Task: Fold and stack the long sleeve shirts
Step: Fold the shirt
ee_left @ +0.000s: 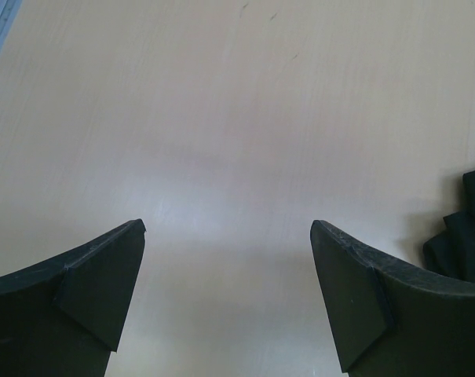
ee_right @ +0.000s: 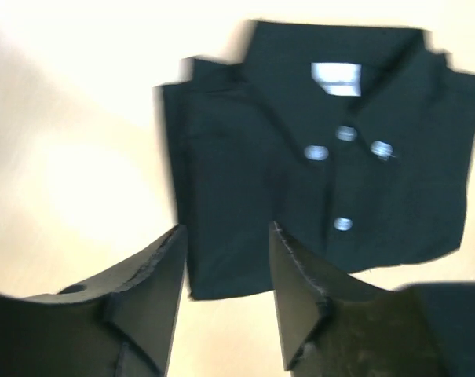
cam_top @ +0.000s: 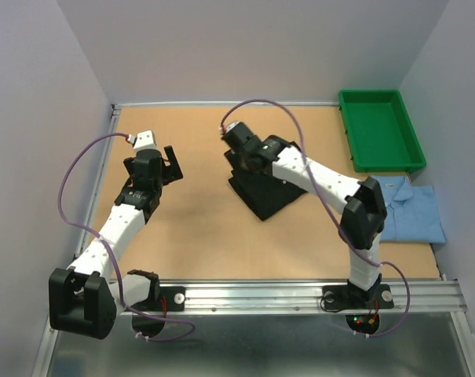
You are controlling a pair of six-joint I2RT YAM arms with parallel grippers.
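The black shirt [ee_right: 316, 157] lies folded at the middle of the table [cam_top: 206, 228], a soft rectangle set slantwise, collar and white buttons up. The right gripper [ee_right: 225, 232] hangs over its edge, slightly parted and empty. The left gripper [ee_left: 229, 236] is spread wide over bare wood. The folded blue shirt [cam_top: 410, 212] lies at the right edge, just beside the green plastic tray [cam_top: 355, 133].

A tan wood-grain table [cam_top: 198, 236] fills the middle of the top view, boxed in by plain pale lavender-grey walls: the back wall [cam_top: 253, 47] at 12 o'clock, the left wall [cam_top: 33, 157] at 9 o'clock, the right wall [cam_top: 457, 118] at 3 o'clock. At 6 o'clock an aluminium rail [cam_top: 261, 297] runs along the table's near edge, with a dull grey metal sheet [cam_top: 261, 345] below it. The light is soft and even, leaving a faint pale sheen [ee_left: 221, 181] on the wood.
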